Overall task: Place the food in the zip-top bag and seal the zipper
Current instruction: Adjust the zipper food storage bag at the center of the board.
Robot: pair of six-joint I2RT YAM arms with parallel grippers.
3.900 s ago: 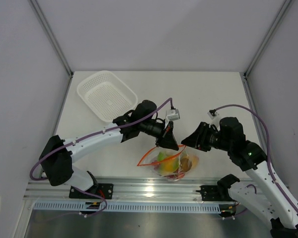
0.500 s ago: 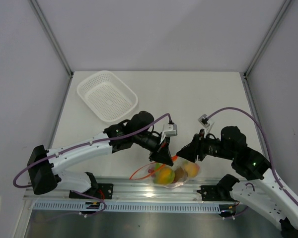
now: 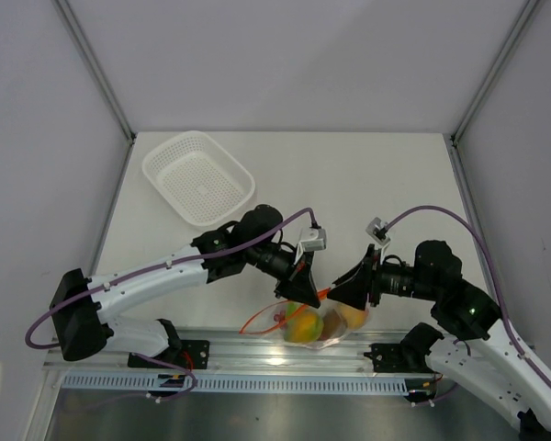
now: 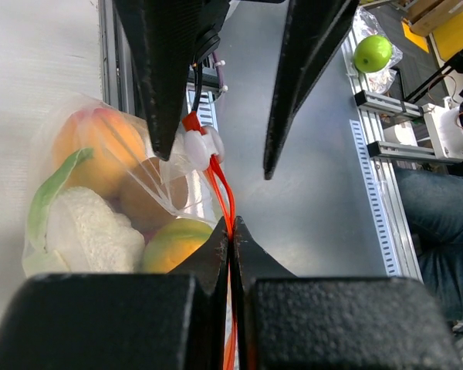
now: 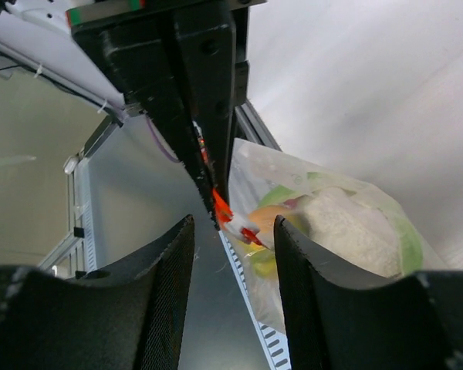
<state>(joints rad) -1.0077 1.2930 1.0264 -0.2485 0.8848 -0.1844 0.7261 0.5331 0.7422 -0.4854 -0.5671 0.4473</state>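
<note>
Food (image 3: 303, 326) sits inside the zip-top bag (image 3: 323, 338) at 6 o'clock on the bench (image 3: 367, 184) — we see the left gripper (image 4: 231, 231) with jaws pinched on the zipper (image 4: 224, 193), right gripper (image 5: 231, 231) jaws apart, straddling its white slider (image 4: 201, 146).

Zip-top bag (image 3: 333, 327) full of food (image 3: 303, 326); left gripper (image 3: 308, 294) pinching zipper (image 3: 323, 293) at bag's far edge, right gripper (image 3: 346, 295) just beside, white basket (image 3: 198, 177) well beyond.

Food (image 3: 305, 325) inside zip-top bag (image 3: 329, 342), near edge of table (image 3: 376, 184); basket (image 3: 149, 166) behind-left.
</note>
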